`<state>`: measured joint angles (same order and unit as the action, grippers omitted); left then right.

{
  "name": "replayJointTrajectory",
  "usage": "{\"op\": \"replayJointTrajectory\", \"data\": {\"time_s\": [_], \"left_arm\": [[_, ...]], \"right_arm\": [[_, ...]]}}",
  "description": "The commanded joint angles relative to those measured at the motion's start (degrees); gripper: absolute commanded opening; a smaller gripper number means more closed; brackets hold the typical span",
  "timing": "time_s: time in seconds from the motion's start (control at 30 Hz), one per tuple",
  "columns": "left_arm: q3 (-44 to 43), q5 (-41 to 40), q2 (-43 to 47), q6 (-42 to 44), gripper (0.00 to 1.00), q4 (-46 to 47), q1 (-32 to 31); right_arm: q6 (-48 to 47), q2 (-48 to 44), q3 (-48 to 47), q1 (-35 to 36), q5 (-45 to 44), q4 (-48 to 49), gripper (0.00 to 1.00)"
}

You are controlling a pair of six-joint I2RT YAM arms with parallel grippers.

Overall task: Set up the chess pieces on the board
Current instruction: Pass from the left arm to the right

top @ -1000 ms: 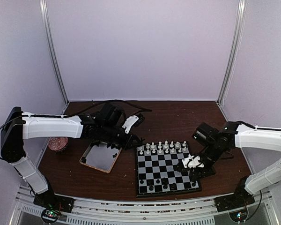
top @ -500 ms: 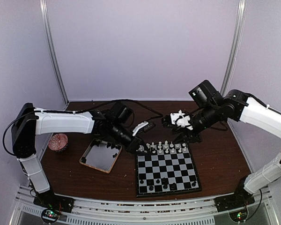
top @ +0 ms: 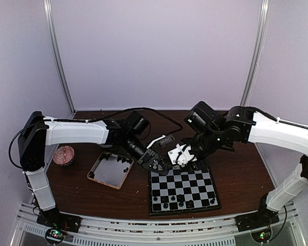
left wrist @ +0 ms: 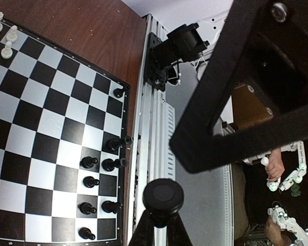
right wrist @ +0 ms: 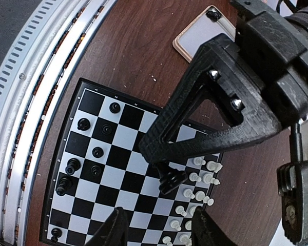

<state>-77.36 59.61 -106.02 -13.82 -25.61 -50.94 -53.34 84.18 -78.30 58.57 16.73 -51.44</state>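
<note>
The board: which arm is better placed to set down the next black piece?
Right. The left gripper seems shut on a black piece over the board, while the right gripper is open and reaching to take it.

The top external camera looks down from above and behind the arm bases over the whole counter (top: pixel 254 171). The right wrist camera looks steeply down from well above it, the left one slantwise across it; all three views share the board (top: pixel 182 189).
</note>
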Motion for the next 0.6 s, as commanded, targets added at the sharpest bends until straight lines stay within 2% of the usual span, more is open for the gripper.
{"op": "replayJointTrajectory", "data": {"time_s": [0.0, 0.4, 0.57], "left_arm": [[-1.97, 5.1, -0.84, -0.35, 0.03, -1.22, 0.27], [-3.13, 7.08, -2.23, 0.17, 0.04, -2.9, -0.45], [-3.47, 7.69, -2.69, 0.88, 0.04, -3.89, -0.48]], "right_arm": [[-2.03, 1.79, -1.6, 2.19, -5.74, 1.39, 0.44], [-3.36, 6.44, -3.29, 5.45, -9.79, 2.92, 0.44], [-4.05, 6.93, -3.96, 6.47, -10.07, 2.54, 0.4]]}}
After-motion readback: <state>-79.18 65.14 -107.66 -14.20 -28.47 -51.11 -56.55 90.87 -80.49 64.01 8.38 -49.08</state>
